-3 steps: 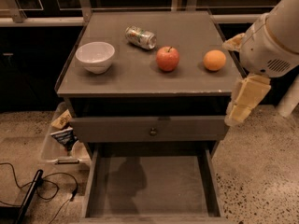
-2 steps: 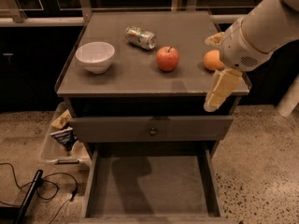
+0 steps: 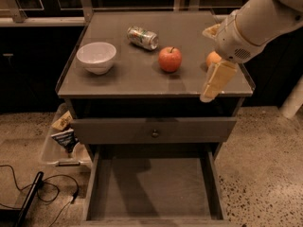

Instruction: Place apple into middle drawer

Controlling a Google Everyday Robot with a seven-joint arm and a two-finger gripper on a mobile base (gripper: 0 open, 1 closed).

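Red apple [image 3: 170,59] sits on the cabinet top [image 3: 132,77], left of the gripper [image 3: 211,90] as seen. The gripper hangs at the front edge, and I cannot tell whether it is open or closed. The drawer [image 3: 151,188] lies open below it.

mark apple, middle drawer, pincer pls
apple [image 3: 170,59], camera view, centre of its red skin, on the cabinet top [image 3: 132,74].
middle drawer [image 3: 154,186], camera view, bare grey floor of the open box.
pincer [image 3: 210,88], camera view, cream tip near the cabinet top's front right edge.
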